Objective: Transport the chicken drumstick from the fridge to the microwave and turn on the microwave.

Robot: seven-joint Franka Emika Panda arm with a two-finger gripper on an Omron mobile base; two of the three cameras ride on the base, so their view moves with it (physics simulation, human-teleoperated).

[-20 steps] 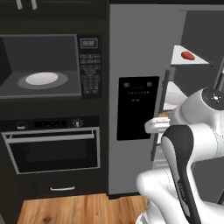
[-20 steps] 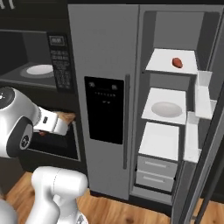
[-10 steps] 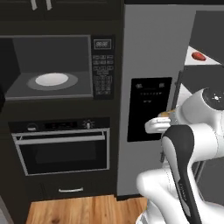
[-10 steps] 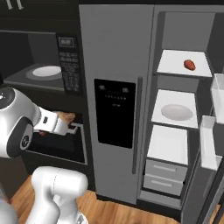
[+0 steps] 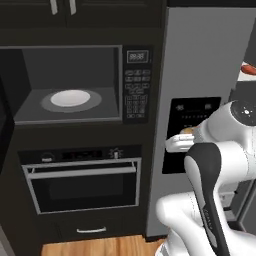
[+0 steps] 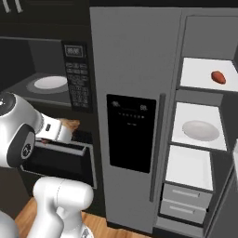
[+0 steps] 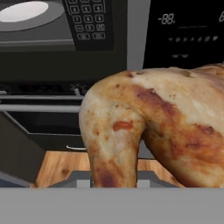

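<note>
the golden-brown lumpy chicken drumstick (image 7: pixel 153 127) sits clamped in the gripper (image 6: pixel 69 128), whose jaws are narrowed around it; in the hand view the meat looms right in front of the camera, its long axis running roughly across that picture. the gripper hangs in mid-air in front of the black oven with a horizontal silver bar handle (image 5: pixel 82 177), beside the tall grey-silver fridge (image 6: pixel 135 116) with its black dispenser panel.

the relation that matters: the built-in black microwave (image 5: pixel 75 85) lies above the gripper and off to the robot's left, its cavity open. inside it a grey round turntable (image 5: pixel 70 98) carries an empty pale plate. so the coming move, as i judge it, is up and leftward into that opening.

in the fridge's open right side, a small smooth red-orange oblong food (image 6: pixel 218 77) lies on the top white shelf, and a pale round plate (image 6: pixel 200 130) rests bare on the shelf below.
</note>
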